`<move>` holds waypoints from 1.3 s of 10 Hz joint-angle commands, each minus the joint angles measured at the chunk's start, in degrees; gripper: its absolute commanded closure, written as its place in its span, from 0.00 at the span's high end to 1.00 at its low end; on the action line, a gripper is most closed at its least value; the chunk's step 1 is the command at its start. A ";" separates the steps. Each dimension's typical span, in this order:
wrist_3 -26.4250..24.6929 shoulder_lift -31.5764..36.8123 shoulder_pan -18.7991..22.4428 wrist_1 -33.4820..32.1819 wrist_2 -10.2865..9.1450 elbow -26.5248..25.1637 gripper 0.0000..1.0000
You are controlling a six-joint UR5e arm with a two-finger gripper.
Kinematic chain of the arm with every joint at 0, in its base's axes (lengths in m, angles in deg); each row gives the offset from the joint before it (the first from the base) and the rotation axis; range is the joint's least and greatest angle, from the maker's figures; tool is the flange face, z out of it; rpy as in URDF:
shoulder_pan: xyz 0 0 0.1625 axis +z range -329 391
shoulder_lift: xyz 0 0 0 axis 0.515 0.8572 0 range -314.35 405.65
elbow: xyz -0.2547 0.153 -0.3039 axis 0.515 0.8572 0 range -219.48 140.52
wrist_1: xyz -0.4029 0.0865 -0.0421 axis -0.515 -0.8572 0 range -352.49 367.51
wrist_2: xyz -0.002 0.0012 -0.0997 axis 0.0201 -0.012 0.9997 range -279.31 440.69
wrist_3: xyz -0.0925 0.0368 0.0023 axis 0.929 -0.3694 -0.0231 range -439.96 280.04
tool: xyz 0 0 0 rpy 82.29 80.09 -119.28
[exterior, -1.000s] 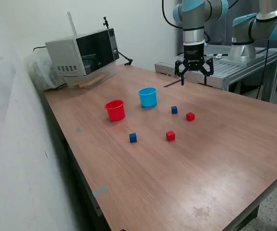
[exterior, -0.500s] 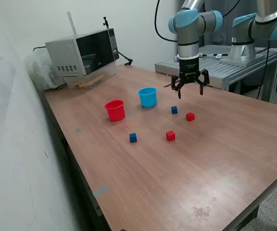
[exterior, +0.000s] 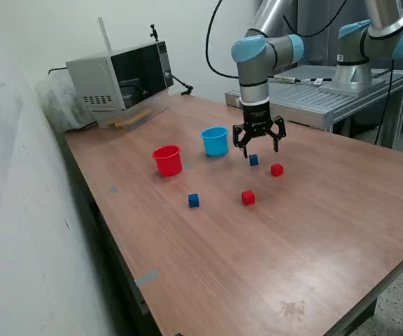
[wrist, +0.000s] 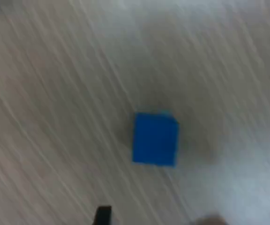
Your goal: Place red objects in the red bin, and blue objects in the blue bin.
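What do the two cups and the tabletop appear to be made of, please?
The red cup and light-blue cup look like smooth moulded plastic: uniform colour, thin rims. The tabletop looks like wood or wood-grain laminate: streaked brown grain, matte with soft sheen.

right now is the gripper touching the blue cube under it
Apart. In the wrist view the blue cube sits alone on the table, with bare wood between it and the open gripper's fingertips.

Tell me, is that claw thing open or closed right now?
Open. The gripper's fingers are spread apart above the blue cube, holding nothing.
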 commanded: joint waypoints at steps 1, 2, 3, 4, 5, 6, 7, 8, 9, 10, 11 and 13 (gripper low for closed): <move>1.43 -1.84 -4.26 -0.01 -0.46 1.23 1.00; 1.52 -1.84 -4.70 -0.01 -0.72 0.71 1.00; 1.52 -1.76 -4.71 0.07 -1.07 0.27 1.00; 1.52 -1.76 -4.71 0.07 -1.07 -0.17 1.00; 1.52 -1.76 -4.45 0.07 -1.07 -0.79 1.00; 1.43 -1.76 -4.27 -0.01 -1.16 -1.49 1.00; 1.43 -1.67 -4.01 -0.01 -1.34 -1.93 0.00; 1.52 -1.58 -3.83 -0.54 -2.21 -1.93 0.00; 1.43 -1.58 -3.83 -1.41 -2.30 -1.93 0.00; 0.82 -1.23 -3.31 -2.81 -1.70 -1.67 0.00; 0.64 -0.53 -3.22 -2.91 -1.60 -1.15 0.00; 0.82 1.66 -3.39 -2.74 -0.38 1.22 0.00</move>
